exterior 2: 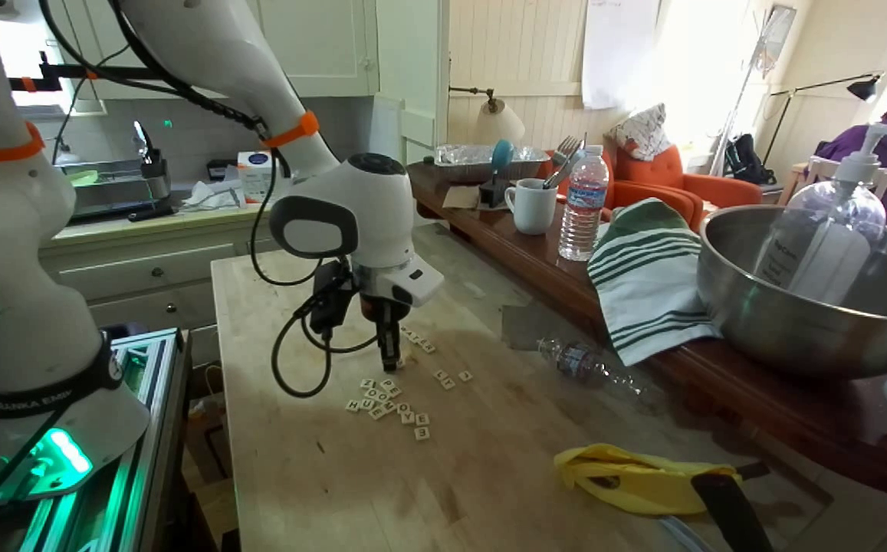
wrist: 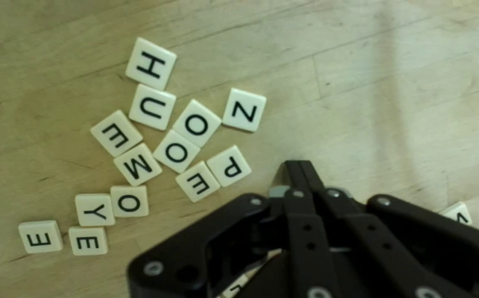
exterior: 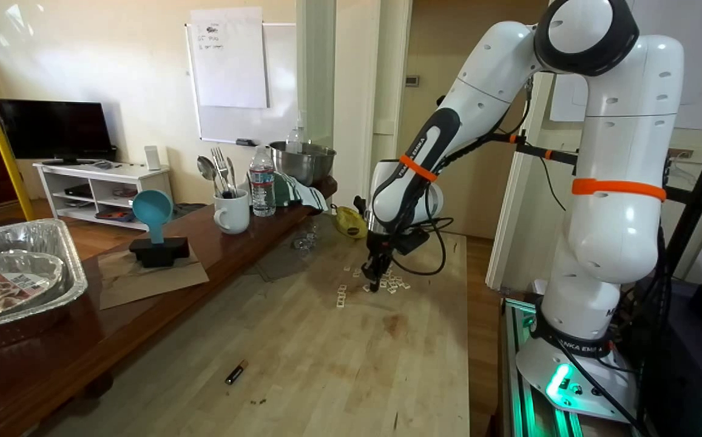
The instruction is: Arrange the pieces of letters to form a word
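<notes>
The letter pieces are small cream tiles with black letters. A loose cluster (wrist: 177,152) lies left of my gripper in the wrist view, with H, Z, P, M, Y and several others at mixed angles. The cluster also shows in both exterior views (exterior: 394,283) (exterior 2: 382,400). A straight row of tiles (exterior 2: 418,340) (exterior: 341,295) lies apart from it, partly hidden behind my gripper in the wrist view (wrist: 236,286). A tile (wrist: 458,214) shows at the right. My gripper (wrist: 299,162) (exterior 2: 389,368) points down, shut with nothing between its fingertips, beside the P tile (wrist: 228,166).
A few loose tiles (exterior 2: 443,378) lie near the row. A yellow object (exterior 2: 635,479) (exterior: 349,222) and a fallen clear bottle (exterior 2: 585,364) lie on the table. A battery (exterior: 236,372) lies farther off. A raised dark counter (exterior: 217,267) holds a mug (exterior: 232,212) and a steel bowl (exterior 2: 803,307).
</notes>
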You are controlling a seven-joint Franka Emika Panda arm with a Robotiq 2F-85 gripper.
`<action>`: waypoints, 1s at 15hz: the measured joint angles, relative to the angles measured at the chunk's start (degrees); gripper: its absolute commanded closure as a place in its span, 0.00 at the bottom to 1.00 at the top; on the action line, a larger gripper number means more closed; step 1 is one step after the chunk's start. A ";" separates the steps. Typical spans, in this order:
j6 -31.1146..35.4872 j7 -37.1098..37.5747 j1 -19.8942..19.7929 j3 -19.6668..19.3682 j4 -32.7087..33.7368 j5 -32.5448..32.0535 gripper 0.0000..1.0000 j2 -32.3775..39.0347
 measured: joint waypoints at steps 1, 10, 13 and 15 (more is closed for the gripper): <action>0.00 0.00 0.00 -0.13 0.00 -0.40 1.00 0.17; -1.10 0.18 0.44 -0.89 0.78 -16.63 1.00 0.73; -3.03 0.29 0.94 -1.46 2.04 -25.39 1.00 1.21; -4.08 0.29 1.32 -1.58 2.83 -30.00 1.00 1.61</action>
